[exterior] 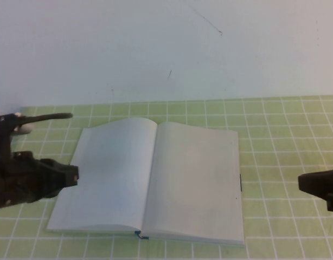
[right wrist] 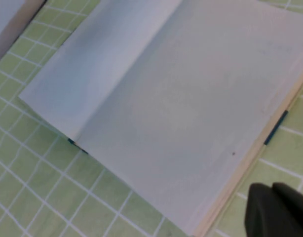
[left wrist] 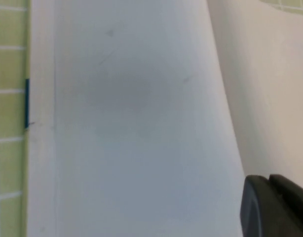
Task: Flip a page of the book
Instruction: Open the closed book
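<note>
the book (exterior: 155,181) lies wide open and flat in the middle of the green gridded mat (exterior: 286,130), both pages blank and pale, the spine fold running from the far edge down to the near edge. the left page (exterior: 107,173) humps up a little near the fold, the right page (exterior: 196,181) sits flatter. a small blue tab (exterior: 139,234) pokes out at the near end of the spine, and a dark sliver (exterior: 241,183) shows along the outer edge of the right page.

over on the left, the left gripper (exterior: 63,177) hangs at the outer edge of the left page, its dark tip just at the paper's border; i cannot tell how its jaws stand from here. its wrist view looks straight across blank paper, with only a black fingertip (left wrist: 275,207) in the corner. behind it a thin black cable (exterior: 47,117) arcs over the mat, clear of the book.

on the right, the right gripper (exterior: 321,187) hangs well above the mat, well apart from the book's right edge, and its jaws i cannot tell either. the white wall (exterior: 166,49) rises behind the mat. nothing lies on the pages or between either gripper and the book
</note>
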